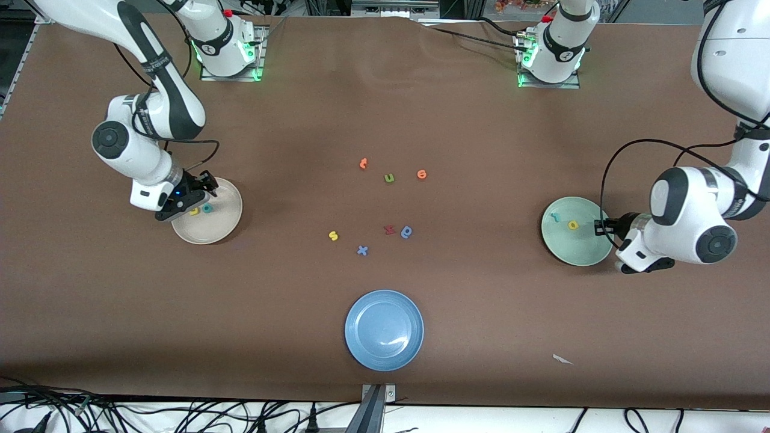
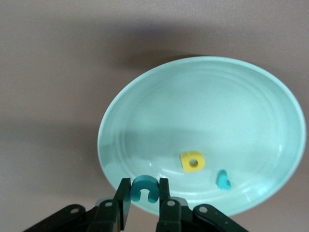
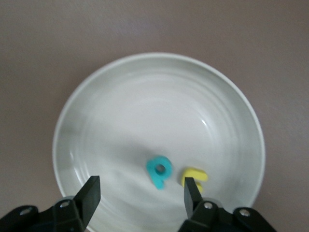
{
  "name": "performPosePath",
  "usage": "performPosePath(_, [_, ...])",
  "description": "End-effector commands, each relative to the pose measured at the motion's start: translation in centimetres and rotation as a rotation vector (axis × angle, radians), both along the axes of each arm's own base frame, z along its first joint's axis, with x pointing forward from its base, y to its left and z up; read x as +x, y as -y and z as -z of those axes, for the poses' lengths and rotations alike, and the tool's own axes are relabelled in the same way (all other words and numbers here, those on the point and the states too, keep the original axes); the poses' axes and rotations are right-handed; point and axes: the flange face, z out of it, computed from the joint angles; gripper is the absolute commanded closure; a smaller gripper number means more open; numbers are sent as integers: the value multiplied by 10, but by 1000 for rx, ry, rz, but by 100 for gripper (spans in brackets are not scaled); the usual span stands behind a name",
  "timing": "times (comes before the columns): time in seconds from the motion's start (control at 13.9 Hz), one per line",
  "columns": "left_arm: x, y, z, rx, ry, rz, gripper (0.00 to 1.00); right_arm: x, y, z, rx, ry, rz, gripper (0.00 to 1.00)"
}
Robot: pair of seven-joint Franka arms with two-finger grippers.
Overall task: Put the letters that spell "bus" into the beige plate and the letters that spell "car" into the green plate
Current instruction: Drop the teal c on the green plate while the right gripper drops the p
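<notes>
Right gripper point(image 3: 140, 191) hung with jaws apart over the beige plate point(image 3: 96, 111), which held teal "b" point(image 3: 159, 171) and yellow "u" point(image 3: 194, 175). Left gripper point(image 2: 145, 193) clamped the teal "c" point(image 2: 144, 186) over the green plate point(image 2: 217, 106), which held the "a" point(image 2: 192, 161) and "r" point(image 2: 223, 180). The yellow "s" point(image 1: 333, 236) lay mid-table.

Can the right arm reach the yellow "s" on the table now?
Probably yes: the right gripper is open and empty over the beige plate, and nothing stands between it and the yellow "s".
</notes>
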Motion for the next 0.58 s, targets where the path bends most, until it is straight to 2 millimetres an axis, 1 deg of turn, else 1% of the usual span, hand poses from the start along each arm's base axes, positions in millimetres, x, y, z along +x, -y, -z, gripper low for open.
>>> performPosePath(0.0, [-5,-4,3,12,14,35,71,19,-55,-4,21,22,74,22])
performPosePath(0.07, [-5,-4,2,12,14,32,44,26,-74,-9,28,37,96,22])
performPosePath(0.14, [-4,-3,-4,15,17,31,0,32,-95,-15,33,41,112,22])
performPosePath(0.22, [-1,-1,-15,21,18,25,0,40,-121,-21,33,30,126,22])
performPosePath(0.29, [0,3,-26,24,13,28,0,46,-141,-28,29,15,148,22])
performPosePath(0.36, [4,4,-44,24,24,24,0,52,-157,-30,26,2,174,22])
performPosePath(0.43, [8,15,-62,19,39,37,0,56,-171,-31,29,1,195,22])
performPosePath(0.5, [11,26,-88,17,54,54,0,56,-191,-30,34,1,207,22])
